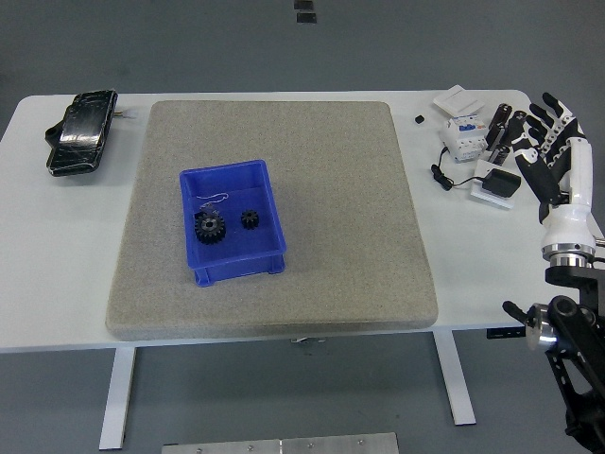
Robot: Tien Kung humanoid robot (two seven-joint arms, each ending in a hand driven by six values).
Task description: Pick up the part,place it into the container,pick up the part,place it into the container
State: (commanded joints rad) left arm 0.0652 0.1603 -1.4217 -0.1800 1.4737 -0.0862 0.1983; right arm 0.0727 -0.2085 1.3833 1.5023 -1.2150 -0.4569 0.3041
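Both black toothed gear parts, a larger one (209,227) and a smaller one (250,218), lie side by side on the floor of the blue plastic container (233,179), which sits left of centre on the grey felt mat (331,189) covering the white tabletop (57,246). With both parts inside, the task looks complete. The right hand (553,151) hovers at the tabletop's right edge, fingers (546,109) spread apart and holding nothing, clear of the small electrical items (468,137) beside it, likely parked there to stay out of the way.

White table (57,246) (grey floor (284,38))
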